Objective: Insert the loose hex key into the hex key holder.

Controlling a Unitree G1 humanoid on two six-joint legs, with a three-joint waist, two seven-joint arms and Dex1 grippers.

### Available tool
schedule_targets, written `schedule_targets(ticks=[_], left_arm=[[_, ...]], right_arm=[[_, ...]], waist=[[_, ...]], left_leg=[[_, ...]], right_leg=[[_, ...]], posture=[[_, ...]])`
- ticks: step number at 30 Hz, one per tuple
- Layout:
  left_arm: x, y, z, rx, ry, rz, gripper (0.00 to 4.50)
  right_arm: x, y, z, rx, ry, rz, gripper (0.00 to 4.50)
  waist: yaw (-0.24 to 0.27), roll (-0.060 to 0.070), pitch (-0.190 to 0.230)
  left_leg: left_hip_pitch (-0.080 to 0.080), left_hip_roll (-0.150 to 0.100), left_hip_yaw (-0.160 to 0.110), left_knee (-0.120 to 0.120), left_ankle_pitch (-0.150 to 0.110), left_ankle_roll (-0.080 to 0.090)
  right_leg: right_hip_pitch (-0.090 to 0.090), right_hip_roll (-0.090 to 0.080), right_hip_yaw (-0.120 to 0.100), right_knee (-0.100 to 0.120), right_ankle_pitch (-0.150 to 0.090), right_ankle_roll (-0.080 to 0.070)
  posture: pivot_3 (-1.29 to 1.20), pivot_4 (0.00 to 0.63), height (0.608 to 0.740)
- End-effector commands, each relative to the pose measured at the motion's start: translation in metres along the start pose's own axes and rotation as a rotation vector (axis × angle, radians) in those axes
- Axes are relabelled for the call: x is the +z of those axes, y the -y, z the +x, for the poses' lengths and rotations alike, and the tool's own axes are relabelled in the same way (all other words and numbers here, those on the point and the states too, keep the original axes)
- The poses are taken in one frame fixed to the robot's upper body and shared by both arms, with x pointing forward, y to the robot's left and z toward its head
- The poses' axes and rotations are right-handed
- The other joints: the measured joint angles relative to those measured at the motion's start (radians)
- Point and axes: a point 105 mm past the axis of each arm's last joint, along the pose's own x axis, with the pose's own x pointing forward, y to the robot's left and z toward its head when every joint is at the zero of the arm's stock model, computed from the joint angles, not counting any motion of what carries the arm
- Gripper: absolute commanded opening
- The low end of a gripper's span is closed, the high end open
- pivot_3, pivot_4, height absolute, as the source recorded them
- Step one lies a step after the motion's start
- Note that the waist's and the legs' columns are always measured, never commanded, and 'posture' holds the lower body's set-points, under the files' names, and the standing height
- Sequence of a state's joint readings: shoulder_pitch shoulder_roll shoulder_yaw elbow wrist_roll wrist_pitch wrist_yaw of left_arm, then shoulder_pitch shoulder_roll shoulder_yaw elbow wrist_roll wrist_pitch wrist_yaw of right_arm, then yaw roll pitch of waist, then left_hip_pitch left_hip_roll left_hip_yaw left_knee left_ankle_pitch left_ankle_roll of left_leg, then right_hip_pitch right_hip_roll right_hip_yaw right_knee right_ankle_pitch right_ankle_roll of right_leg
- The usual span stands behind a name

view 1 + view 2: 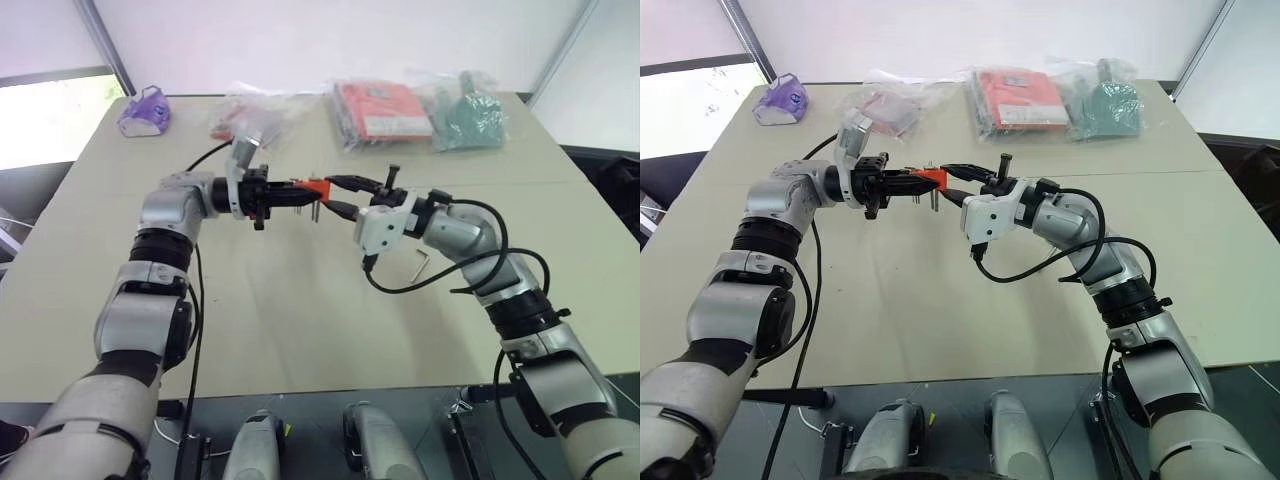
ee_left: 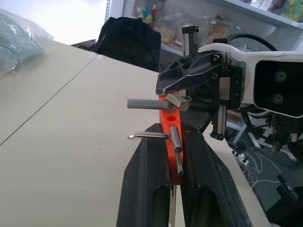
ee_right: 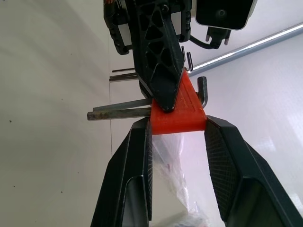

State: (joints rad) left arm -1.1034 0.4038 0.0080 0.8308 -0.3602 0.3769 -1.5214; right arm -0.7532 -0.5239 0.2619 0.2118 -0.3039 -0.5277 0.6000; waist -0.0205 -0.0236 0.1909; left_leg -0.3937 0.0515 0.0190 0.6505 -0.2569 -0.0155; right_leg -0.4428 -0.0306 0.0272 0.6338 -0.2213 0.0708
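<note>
Tabletop: beige, carries the work.
Hex key holder: orange, lifted above tabletop, clamped by both left end effector and right end effector.
Loose hex key: lying on tabletop, right of holder, apart from it; insertion not begun.

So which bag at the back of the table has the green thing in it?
The clear bag at the far right corner holds the green thing. The bag beside it holds a red packet, and the next bag holds something pinkish.

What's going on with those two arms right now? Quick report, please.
Left gripper and right gripper both shut on the small orange plastic hex key holder, above the table. Loose grey L-shaped hex key on the table, untouched. Nothing in the way.
</note>
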Motion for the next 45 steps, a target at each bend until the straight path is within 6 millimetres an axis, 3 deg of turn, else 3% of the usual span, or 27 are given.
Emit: schedule_targets(ticks=[1, 4, 9, 10, 11, 14, 16, 18, 21, 27, 32, 39, 45], left_arm=[[0.015, -0.003, -0.005, 0.048, 0.014, 0.058, 0.01], [0.015, -0.004, -0.005, 0.052, 0.015, 0.060, 0.01], [0.014, -0.004, -0.007, 0.063, 0.016, 0.061, 0.00], [0.013, -0.003, -0.008, 0.064, 0.016, 0.061, 0.00], [0.012, -0.003, -0.009, 0.068, 0.013, 0.061, 0.00], [0.005, -0.002, -0.015, 0.094, -0.019, 0.097, 0.00], [-0.001, -0.001, -0.021, 0.126, -0.056, 0.165, 0.00], [-0.006, 0.002, -0.026, 0.162, -0.094, 0.254, 0.00], [-0.006, 0.014, -0.025, 0.186, -0.087, 0.338, 0.00], [-0.006, 0.036, -0.011, 0.226, 0.012, 0.337, 0.00], [-0.015, 0.047, 0.004, 0.251, 0.097, 0.282, 0.00], [-0.026, 0.051, 0.017, 0.281, 0.140, 0.243, 0.00], [-0.030, 0.050, 0.019, 0.310, 0.158, 0.230, 0.00]], right_arm=[[0.020, 0.007, 0.002, -0.016, 0.084, -0.053, 1.00], [0.020, 0.005, 0.001, -0.010, 0.083, -0.054, 1.00], [0.018, 0.004, 0.000, -0.006, 0.075, -0.053, 3.38], [0.016, 0.004, -0.001, 0.001, 0.067, -0.056, 4.10], [0.014, 0.002, -0.002, 0.012, 0.054, -0.060, 4.45], [0.002, -0.001, -0.014, 0.034, -0.022, -0.009, 4.45], [-0.009, 0.004, -0.028, -0.027, -0.105, 0.145, 4.45], [-0.026, 0.002, -0.044, -0.085, -0.252, 0.483, 4.45], [-0.031, -0.004, -0.062, -0.198, -0.400, 0.960, 4.45], [-0.029, -0.027, -0.084, -0.303, -0.700, 1.418, 4.45], [-0.044, -0.048, -0.103, -0.461, -0.864, 1.597, 4.45], [-0.056, -0.065, -0.125, -0.513, -1.016, 1.585, 4.45], [-0.055, -0.079, -0.113, -0.503, -1.082, 1.590, 4.45]], waist=[[0.000, 0.000, 0.000], [0.001, 0.000, 0.000], [0.001, 0.000, 0.000], [0.001, 0.000, 0.000], [0.001, 0.000, 0.000], [0.002, 0.000, 0.000], [0.003, 0.000, 0.000], [0.006, 0.000, 0.000], [0.008, 0.000, 0.000], [0.009, 0.001, -0.001], [0.009, 0.001, -0.001], [0.003, 0.001, -0.001], [-0.002, 0.001, -0.001]], left_leg=[[0.000, 0.000, 0.000, 0.000, 0.000, 0.000], [0.000, 0.000, 0.000, 0.000, 0.000, 0.000], [0.000, 0.000, 0.000, 0.000, 0.000, 0.000], [0.000, 0.000, 0.000, 0.000, 0.000, 0.000], [0.000, 0.000, 0.000, 0.000, 0.000, 0.000], [0.000, 0.000, 0.000, 0.000, 0.000, 0.000], [0.000, 0.000, 0.000, 0.000, 0.000, 0.000], [0.000, 0.000, 0.000, -0.001, 0.000, 0.000], [0.000, 0.001, 0.000, 0.000, 0.000, 0.000], [0.002, 0.001, 0.000, 0.002, 0.000, 0.000], [0.002, 0.001, 0.000, 0.002, 0.000, 0.000], [0.001, 0.000, 0.000, 0.002, 0.000, 0.000], [0.002, 0.001, -0.001, 0.001, 0.000, 0.000]], right_leg=[[0.000, 0.000, 0.000, 0.000, 0.000, 0.000], [0.000, 0.000, 0.000, 0.000, 0.000, 0.000], [0.000, 0.000, 0.000, 0.000, 0.000, 0.000], [0.000, 0.000, 0.000, 0.000, 0.000, 0.000], [0.000, 0.000, 0.000, 0.000, 0.000, 0.000], [0.000, 0.000, 0.000, 0.000, 0.000, 0.000], [0.000, 0.000, 0.000, 0.000, 0.000, 0.000], [0.000, 0.000, 0.000, 0.000, 0.000, 0.000], [0.000, 0.000, 0.000, 0.001, 0.000, 0.000], [0.000, 0.000, 0.000, 0.006, 0.000, -0.001], [0.000, 0.000, 0.000, 0.006, 0.000, -0.001], [0.000, 0.000, 0.000, 0.005, 0.000, -0.001], [0.000, 0.000, 0.001, 0.005, 0.000, -0.001]], posture=[[0.00, 0.150, 0.740], [0.00, 0.150, 0.740], [0.00, 0.150, 0.740], [0.00, 0.150, 0.740], [0.00, 0.150, 0.740], [0.00, 0.150, 0.740], [0.00, 0.150, 0.740], [0.00, 0.150, 0.740], [0.00, 0.150, 0.740], [0.00, 0.150, 0.740], [0.00, 0.150, 0.740], [0.00, 0.150, 0.740], [0.00, 0.150, 0.740]])
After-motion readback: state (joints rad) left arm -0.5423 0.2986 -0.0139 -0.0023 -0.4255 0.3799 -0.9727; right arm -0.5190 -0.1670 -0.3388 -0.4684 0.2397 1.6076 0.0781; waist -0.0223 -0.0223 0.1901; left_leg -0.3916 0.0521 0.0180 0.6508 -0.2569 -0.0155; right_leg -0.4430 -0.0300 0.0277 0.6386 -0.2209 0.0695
